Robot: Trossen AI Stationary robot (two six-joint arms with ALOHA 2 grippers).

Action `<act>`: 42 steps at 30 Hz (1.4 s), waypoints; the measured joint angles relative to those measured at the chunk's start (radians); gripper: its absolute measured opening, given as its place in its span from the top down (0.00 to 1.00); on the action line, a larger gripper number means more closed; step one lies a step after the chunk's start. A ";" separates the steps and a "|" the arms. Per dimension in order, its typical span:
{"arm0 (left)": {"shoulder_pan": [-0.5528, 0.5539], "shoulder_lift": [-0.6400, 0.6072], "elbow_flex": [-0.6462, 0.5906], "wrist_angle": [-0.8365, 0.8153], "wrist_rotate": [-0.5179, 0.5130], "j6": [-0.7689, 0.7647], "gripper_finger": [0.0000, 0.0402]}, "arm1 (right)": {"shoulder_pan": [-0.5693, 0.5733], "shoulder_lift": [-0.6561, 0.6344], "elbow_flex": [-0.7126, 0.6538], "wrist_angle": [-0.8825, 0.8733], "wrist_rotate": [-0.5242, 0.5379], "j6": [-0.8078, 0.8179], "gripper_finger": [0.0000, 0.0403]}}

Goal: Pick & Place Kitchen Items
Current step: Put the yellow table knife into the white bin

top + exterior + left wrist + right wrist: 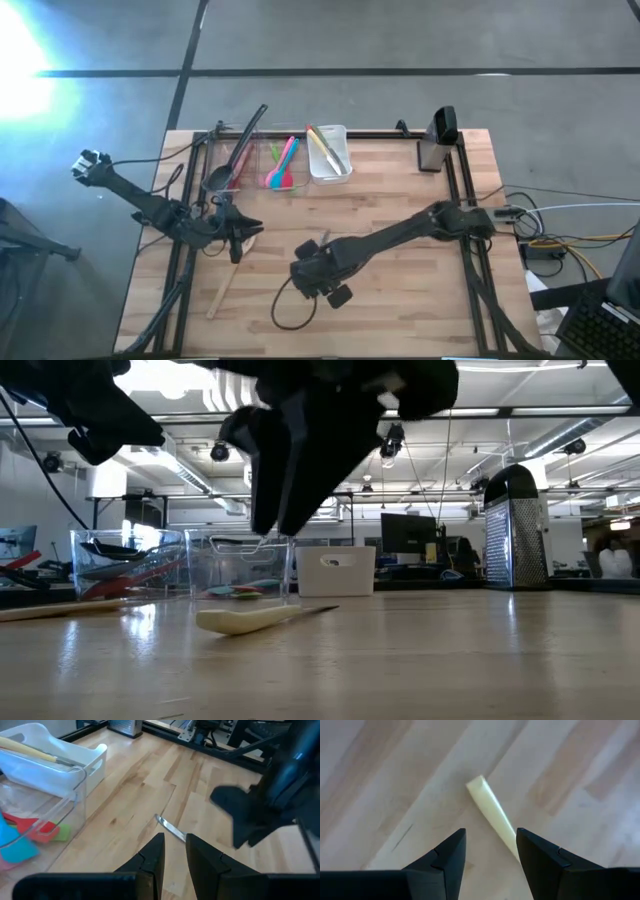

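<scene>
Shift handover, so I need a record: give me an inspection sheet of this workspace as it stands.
Surface: wooden table; no spills seen.
Job's things: cream-handled utensil lying on the table under the right hand; wooden utensil loose near the left arm; dark utensils in one clear bin; pink and teal utensils in the next clear bin; pale ones in the white bin.
Clutter: metal grater at the table's back edge.
Hands: left hand slightly open, empty; right hand open, above the cream handle.
Cables: loop beneath the right arm; bundle off the table's side.
Surroundings: concrete floor; desks and monitors beyond.
</scene>
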 joint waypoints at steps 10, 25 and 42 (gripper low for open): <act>0.000 -0.022 0.000 -0.004 0.028 0.005 0.80 | 0.000 0.156 0.175 -0.080 0.001 -0.075 0.57; 0.000 -0.024 0.000 -0.007 0.043 -0.002 0.80 | -0.004 0.161 0.048 0.047 0.000 -0.083 0.57; 0.000 -0.024 0.000 -0.007 0.043 -0.004 0.80 | -0.019 0.161 0.025 0.090 -0.047 -0.007 0.87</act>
